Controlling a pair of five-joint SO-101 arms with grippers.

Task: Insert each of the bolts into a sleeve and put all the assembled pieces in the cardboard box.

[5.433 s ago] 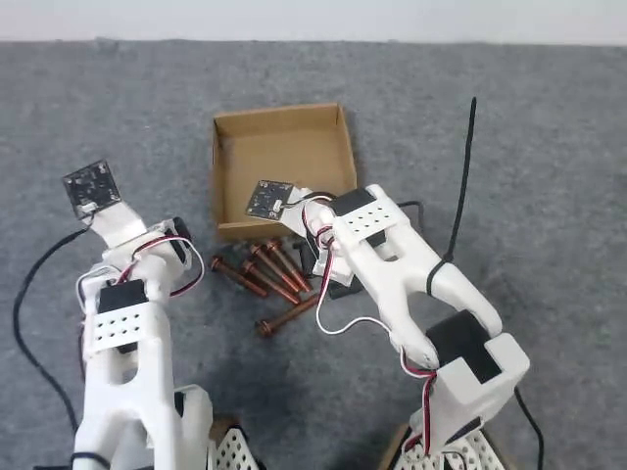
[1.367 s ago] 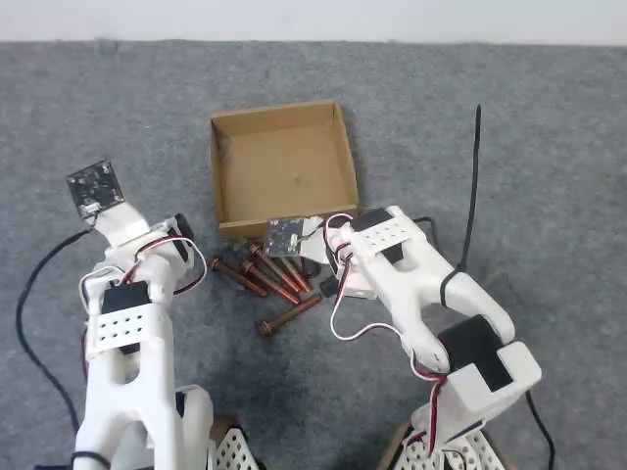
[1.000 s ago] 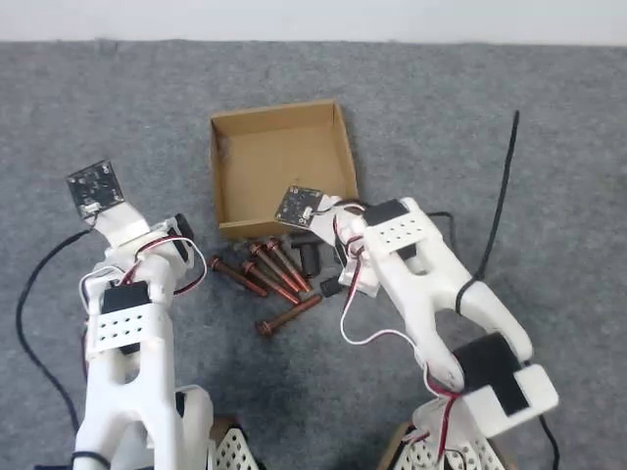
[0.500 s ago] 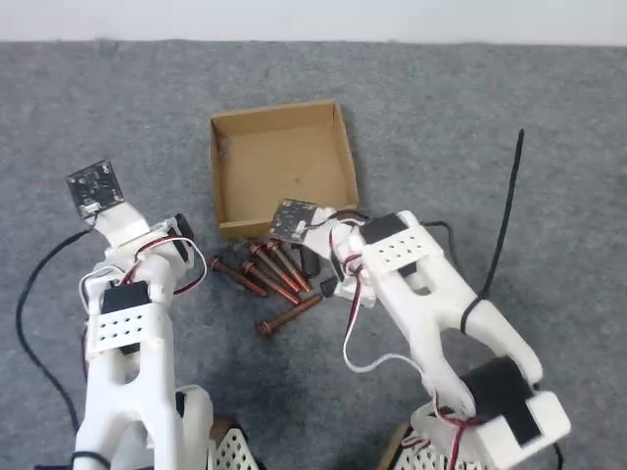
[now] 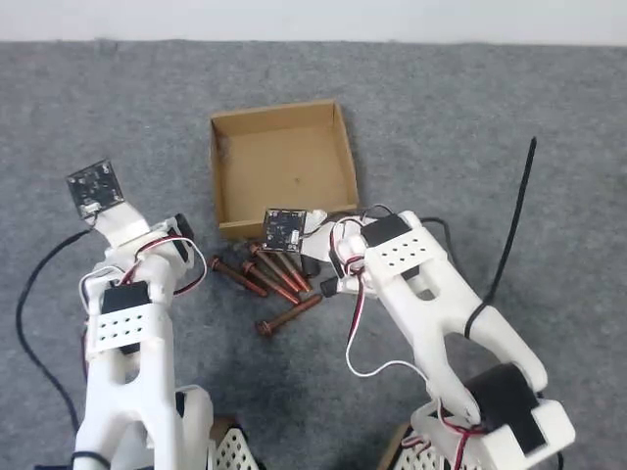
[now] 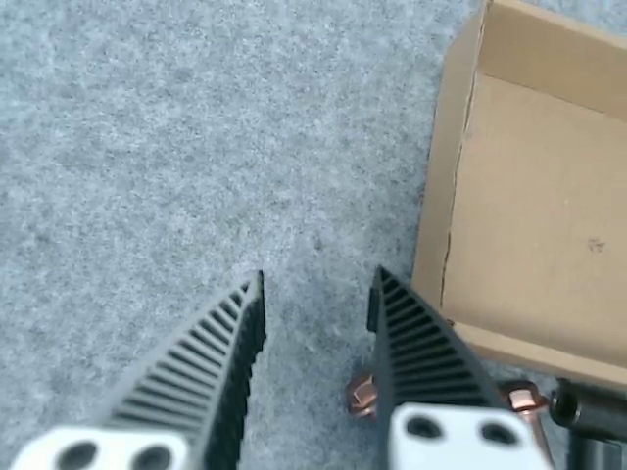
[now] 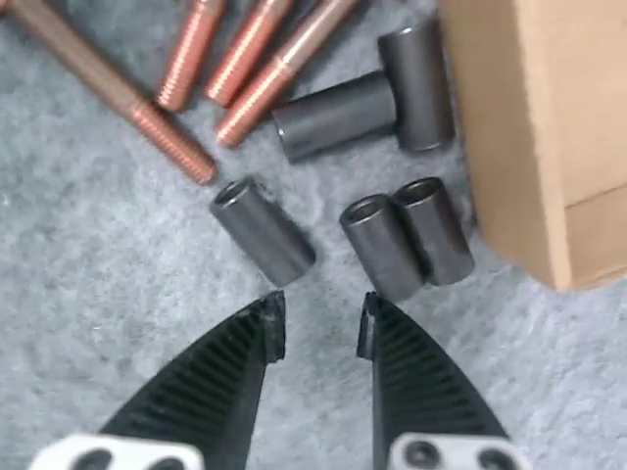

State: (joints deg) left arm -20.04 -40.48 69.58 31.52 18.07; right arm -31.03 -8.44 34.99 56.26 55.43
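Dark steel sleeves (image 7: pixel 382 248) lie loose on the grey worktop (image 7: pixel 118 294), just ahead of the right arm's fingers (image 7: pixel 235 362), which stand partly open and empty. The nearest sleeve (image 7: pixel 263 233) lies slantwise to their gap, with a touching pair just beside the cardboard box (image 7: pixel 529 117). Copper bolts (image 7: pixel 260 49) lie beyond. The left arm's fingers (image 6: pixel 211 343), open and empty, hang farther off by the box's corner.

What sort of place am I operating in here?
Probably a small tabletop robotics test bench, not a factory line: a grey felt-like mat, the left arm and right arm with bare wiring, and loose bolts, sleeves and a cardboard box laid out on it.
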